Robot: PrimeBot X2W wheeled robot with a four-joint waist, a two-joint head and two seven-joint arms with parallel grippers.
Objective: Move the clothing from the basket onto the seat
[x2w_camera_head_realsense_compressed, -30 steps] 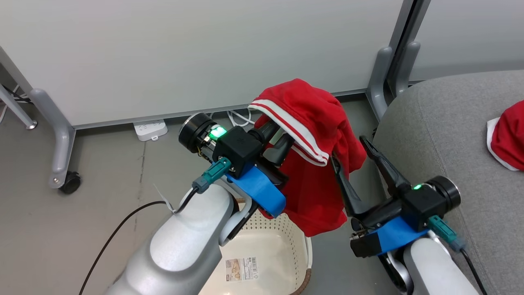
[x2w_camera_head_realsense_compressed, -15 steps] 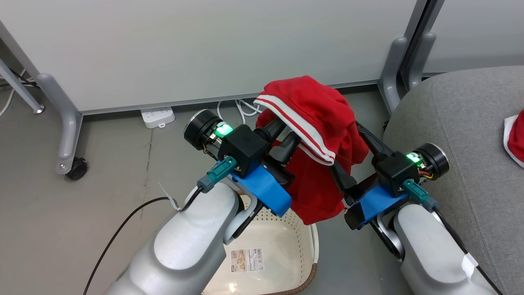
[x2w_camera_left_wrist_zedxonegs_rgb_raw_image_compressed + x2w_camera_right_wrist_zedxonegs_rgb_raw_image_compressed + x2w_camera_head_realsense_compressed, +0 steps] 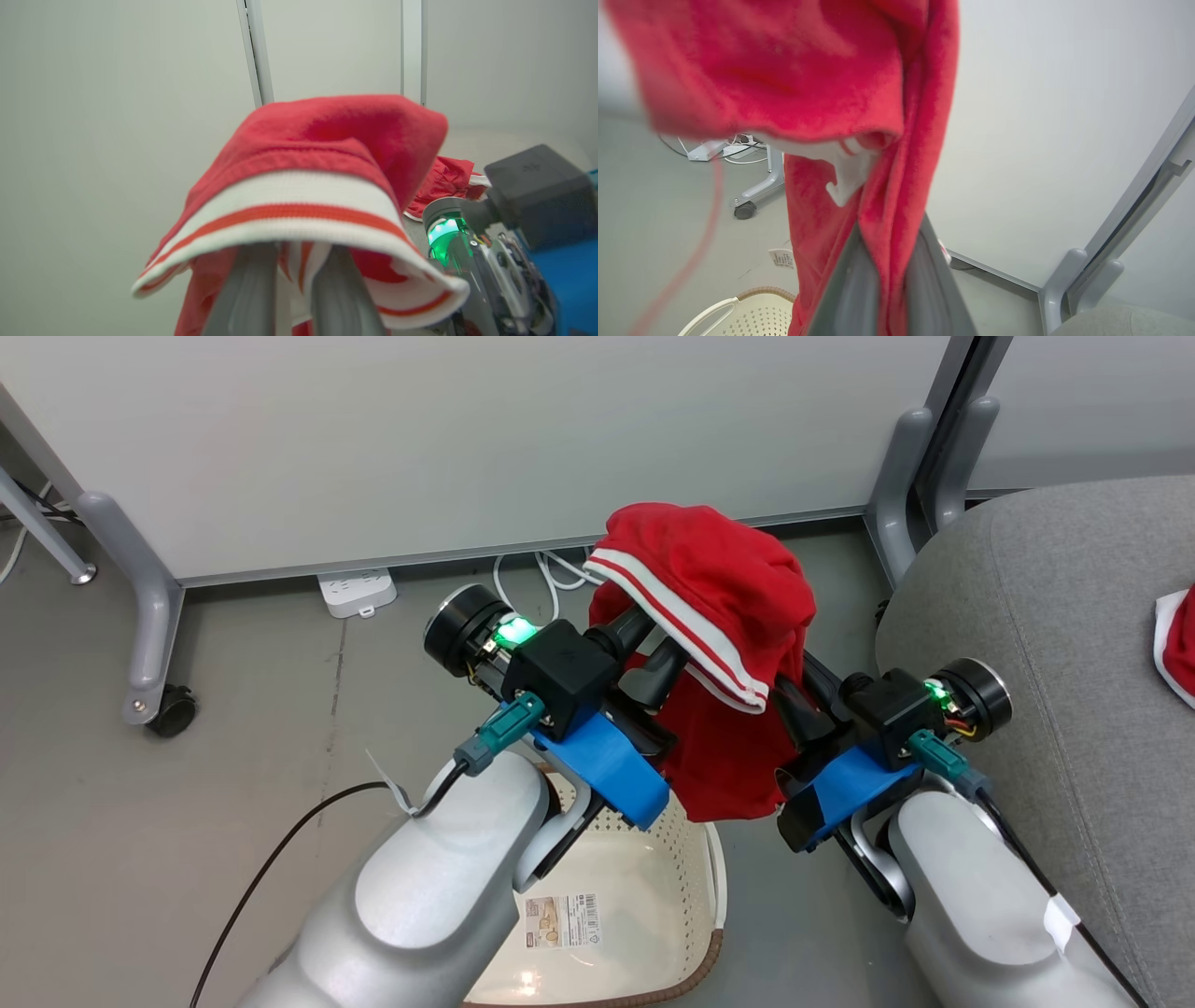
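The right gripper (image 3: 801, 705) has just clamped onto the shorts (image 3: 719, 607) the left gripper (image 3: 649, 658) holds, readying a two-handed carry right to the seat (image 3: 1055, 644).

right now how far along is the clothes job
Done: one red garment lies on the seat. In hand: the striped shorts hang above the basket, gripped by the left end effector and the right end effector. Left: carry them to the seat and release. The basket's visible floor holds no other clothing.
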